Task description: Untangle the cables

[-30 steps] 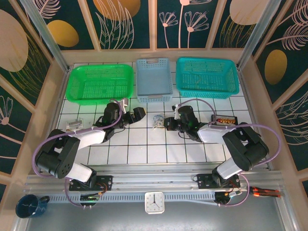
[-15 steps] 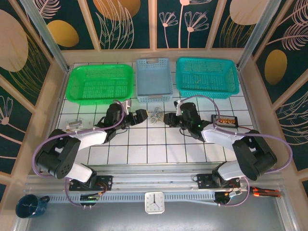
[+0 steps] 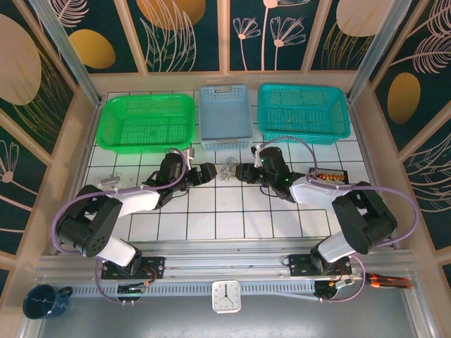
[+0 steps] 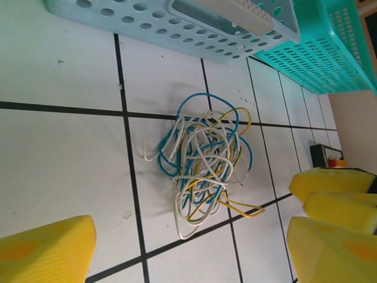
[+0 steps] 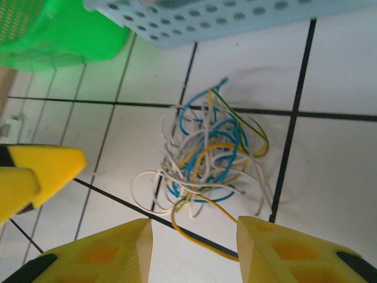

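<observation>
The top camera sits above and behind the arm bases, looking down and forward over the whole tiled table [image 3: 211,211], far enough off to take in its full width. The wrist cameras ride low and close to the tiles — the left one faces right, the right one faces left. Both share the cables [image 4: 203,162] [image 5: 209,156] and the pale blue basket [image 4: 118,20] [image 5: 235,17] behind them — from opposite sides.
</observation>
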Tool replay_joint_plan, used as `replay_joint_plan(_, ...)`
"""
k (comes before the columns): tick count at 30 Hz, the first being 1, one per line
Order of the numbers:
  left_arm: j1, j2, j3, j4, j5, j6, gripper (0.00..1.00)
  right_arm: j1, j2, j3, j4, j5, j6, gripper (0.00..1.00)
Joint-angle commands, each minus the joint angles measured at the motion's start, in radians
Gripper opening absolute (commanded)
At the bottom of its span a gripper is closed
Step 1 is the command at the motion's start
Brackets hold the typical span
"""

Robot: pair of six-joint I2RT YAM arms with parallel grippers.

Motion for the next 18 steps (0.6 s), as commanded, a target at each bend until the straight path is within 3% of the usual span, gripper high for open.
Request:
replay_joint_plan(1, -0.003, -0.005, 0.014, -0.026, -0.020, 0.023, 0.85, -0.001, 0.036, 0.000, 0.009, 0.013, -0.038, 0.45)
replay_joint_plan(11, -0.004, -0.016, 0.031, -0.027, -0.012, 0.019, 0.88, 0.020, 0.045, -0.050, 0.054, -0.014, -0.106, 0.47)
replay_joint_plan(18, -0.003, -0.016, 0.038, -0.015, -0.003, 0.004, 0.89, 0.038, 0.093, -0.009, 0.040, 0.040, -0.169, 0.48)
